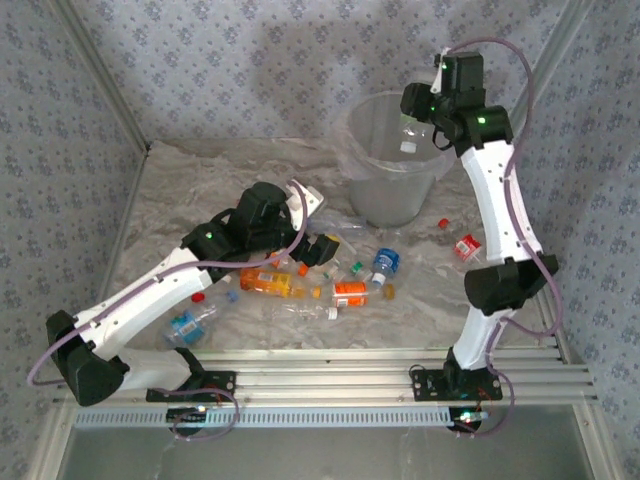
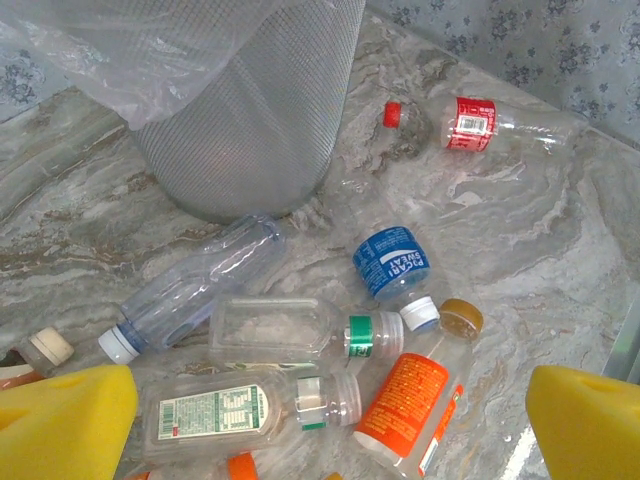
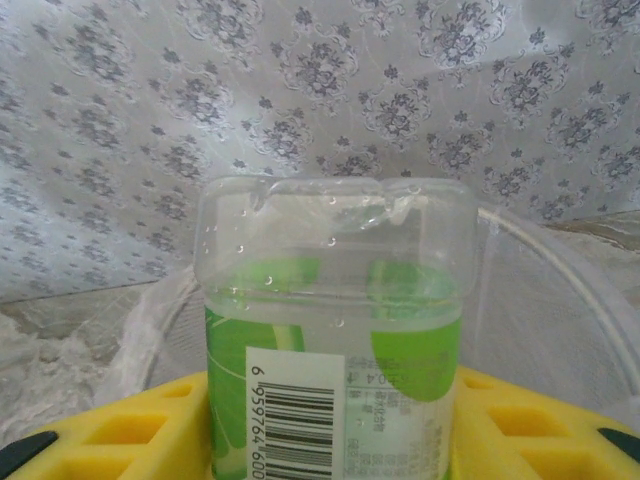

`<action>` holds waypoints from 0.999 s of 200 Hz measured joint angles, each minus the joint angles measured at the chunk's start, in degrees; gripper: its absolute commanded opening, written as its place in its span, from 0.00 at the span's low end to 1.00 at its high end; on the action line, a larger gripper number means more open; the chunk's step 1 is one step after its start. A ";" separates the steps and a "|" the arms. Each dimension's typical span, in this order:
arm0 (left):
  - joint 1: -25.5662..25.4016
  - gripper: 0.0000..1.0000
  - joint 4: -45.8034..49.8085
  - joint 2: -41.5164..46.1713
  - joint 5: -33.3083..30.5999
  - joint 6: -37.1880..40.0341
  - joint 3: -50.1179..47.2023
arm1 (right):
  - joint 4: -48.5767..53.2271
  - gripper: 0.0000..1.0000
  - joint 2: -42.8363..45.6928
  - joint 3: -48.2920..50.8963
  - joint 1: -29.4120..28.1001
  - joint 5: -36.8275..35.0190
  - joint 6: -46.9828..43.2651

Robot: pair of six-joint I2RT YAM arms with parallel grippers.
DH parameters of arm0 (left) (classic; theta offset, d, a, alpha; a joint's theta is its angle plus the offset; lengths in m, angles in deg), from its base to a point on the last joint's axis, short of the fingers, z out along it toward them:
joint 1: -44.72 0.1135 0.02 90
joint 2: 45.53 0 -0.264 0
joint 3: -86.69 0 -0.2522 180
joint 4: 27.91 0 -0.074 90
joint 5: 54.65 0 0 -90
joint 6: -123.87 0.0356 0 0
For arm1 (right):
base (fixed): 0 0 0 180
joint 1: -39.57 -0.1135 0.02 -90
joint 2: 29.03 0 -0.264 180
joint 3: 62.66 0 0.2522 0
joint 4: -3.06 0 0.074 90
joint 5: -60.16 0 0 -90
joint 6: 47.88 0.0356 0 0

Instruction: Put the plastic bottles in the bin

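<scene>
My right gripper (image 1: 425,112) hangs over the bin (image 1: 390,175), shut on a clear bottle with a green label (image 3: 335,330). Its yellow pads (image 3: 130,425) press the bottle's sides, with the bin's rim (image 3: 565,275) just beyond. My left gripper (image 1: 312,245) is open, well above the pile of plastic bottles. Below its yellow fingers (image 2: 65,420) lie a green-banded clear bottle (image 2: 285,330), an orange-labelled one (image 2: 405,405) and a white-labelled one (image 2: 225,412). A blue-labelled bottle (image 2: 392,262) and a bluish clear one (image 2: 195,285) lie nearer the bin (image 2: 250,120).
A red-labelled bottle (image 1: 467,246) with a red cap (image 1: 443,222) lies right of the bin. An orange-filled bottle (image 1: 268,283) and a blue-labelled bottle (image 1: 187,322) lie beside the left arm. Patterned walls close in the marble table (image 1: 200,190).
</scene>
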 measured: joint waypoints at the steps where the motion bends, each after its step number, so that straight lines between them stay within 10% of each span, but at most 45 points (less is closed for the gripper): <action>1: 0.00 1.00 -0.02 0.00 -0.02 0.02 0.00 | 0.00 0.53 -0.11 -0.11 0.00 0.00 -0.04; 200: 0.00 1.00 -0.20 0.00 -0.87 0.83 0.00 | 13.11 0.51 -20.87 -9.27 0.26 6.05 -7.80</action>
